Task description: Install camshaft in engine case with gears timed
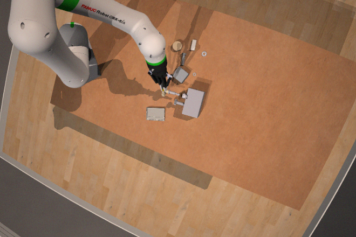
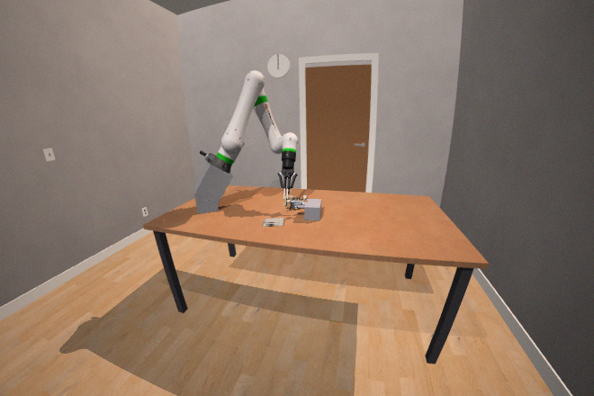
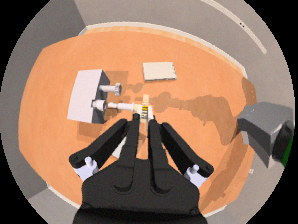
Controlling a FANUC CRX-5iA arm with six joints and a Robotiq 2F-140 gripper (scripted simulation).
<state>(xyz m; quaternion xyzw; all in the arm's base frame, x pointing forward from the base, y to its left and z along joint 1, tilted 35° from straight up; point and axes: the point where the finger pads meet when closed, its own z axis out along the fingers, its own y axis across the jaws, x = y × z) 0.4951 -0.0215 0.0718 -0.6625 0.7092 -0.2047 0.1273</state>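
Note:
The grey engine case [image 1: 193, 102] [image 2: 312, 209] [image 3: 85, 95] stands upright on the table. A crank stub [image 1: 178, 103] [image 3: 109, 87] and a small gear [image 1: 184, 95] stick out of its front face. My gripper [image 1: 163, 90] [image 2: 286, 200] [image 3: 144, 111] points straight down in front of the case. It is shut on the gear end of the camshaft [image 1: 171, 92] [image 3: 123, 106], at its pale yellow big gear [image 1: 163, 93] [image 3: 144, 107]. The shaft lies level and points at the case front. Its tip is close to the small gear. I cannot tell whether it is inside the bearing.
A flat grey cover plate [image 1: 155, 113] [image 2: 274, 221] [image 3: 160, 71] lies left of the case. Behind the gripper lie a grey block [image 1: 180, 75], a short cylinder [image 1: 183, 58], a round disc [image 1: 177, 45], a small white block [image 1: 193, 44] and two washers [image 1: 203, 53] [image 1: 194, 74]. The robot base [image 2: 211, 191] stands at the left.

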